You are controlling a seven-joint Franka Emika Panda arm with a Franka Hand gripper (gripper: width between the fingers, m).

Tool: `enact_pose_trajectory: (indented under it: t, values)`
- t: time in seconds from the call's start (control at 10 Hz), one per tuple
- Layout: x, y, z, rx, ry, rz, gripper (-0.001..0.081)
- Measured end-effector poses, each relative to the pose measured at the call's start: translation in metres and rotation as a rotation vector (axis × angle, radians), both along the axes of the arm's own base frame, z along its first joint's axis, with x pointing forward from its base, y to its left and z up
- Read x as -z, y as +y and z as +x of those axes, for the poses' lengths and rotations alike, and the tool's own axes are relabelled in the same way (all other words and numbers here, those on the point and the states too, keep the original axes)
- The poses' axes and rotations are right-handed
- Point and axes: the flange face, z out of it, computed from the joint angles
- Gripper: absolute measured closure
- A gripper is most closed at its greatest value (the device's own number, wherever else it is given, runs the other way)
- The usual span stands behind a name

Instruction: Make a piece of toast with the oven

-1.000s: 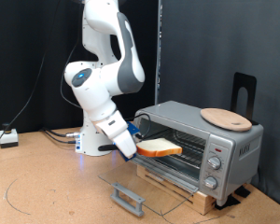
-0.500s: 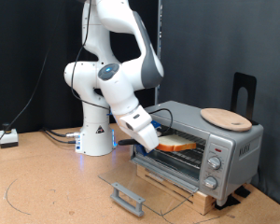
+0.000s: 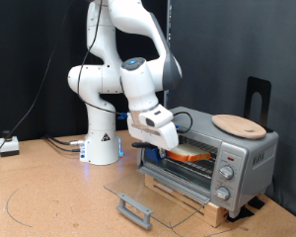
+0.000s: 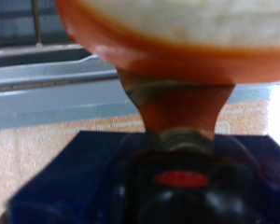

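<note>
Pincer (image 3: 166, 150) gripping spatula by handle, piece of toast (image 3: 191, 153) lying on blade inside oven (image 3: 209, 152) opening, over rack. Toast looking light, stiffish, crumbly; spatula carrying it from below. Open glass door (image 3: 156, 197) lying flat on table (image 3: 49, 197). Round wooden plate (image 3: 238, 124) resting on oven roof, well clear.

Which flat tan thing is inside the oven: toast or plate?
The toast, on the spatula over the rack in the oven opening; the plate lies on top.
</note>
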Motion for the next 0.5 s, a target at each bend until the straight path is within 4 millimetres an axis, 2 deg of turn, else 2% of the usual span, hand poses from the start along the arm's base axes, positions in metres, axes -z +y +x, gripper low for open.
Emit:
enact_pose_trajectory:
  t: [0.2,0.5]
  values:
    - [-0.008,-0.005,0.0,-0.016,-0.014,-0.024,0.0392]
    - [-0.011,-0.024,-0.002,-0.012,0.002,-0.045,0.0392]
